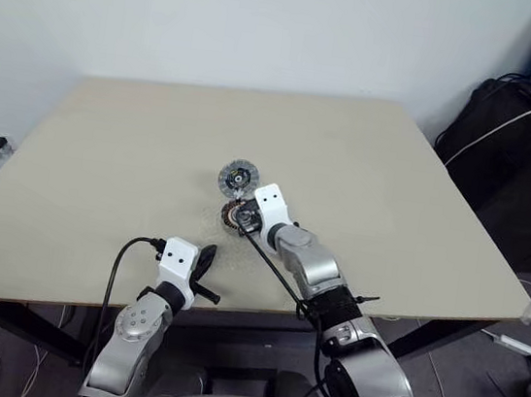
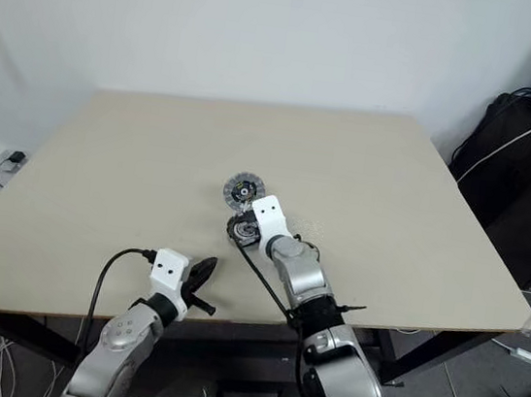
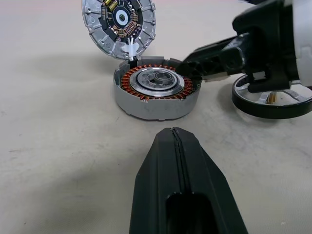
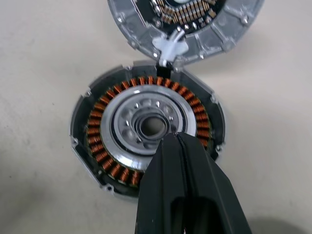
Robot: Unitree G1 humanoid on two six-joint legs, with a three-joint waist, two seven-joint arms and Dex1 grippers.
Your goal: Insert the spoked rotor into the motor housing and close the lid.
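Motor housing point(image 4: 146, 134) lies open mid-table, lid point(image 3: 118, 24) just behind, spoked rotor point(image 3: 273, 95) beside it. Right gripper point(image 4: 178, 139) closed, empty, over the windings; left gripper point(image 3: 175, 139) closed. Recommend opening, then gripping the rotor's rim squarely

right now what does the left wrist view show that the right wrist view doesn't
Left wrist view alone: the spoked rotor lying on the table beside the motor housing, partly behind the right gripper arriving from the side, and the left gripper, jaws shut, short of the housing.
Right wrist view alone: straight down into the housing's empty silvery centre, the right gripper's shut jaws over it.
Both: copper windings and the opened lid at the housing's far edge.
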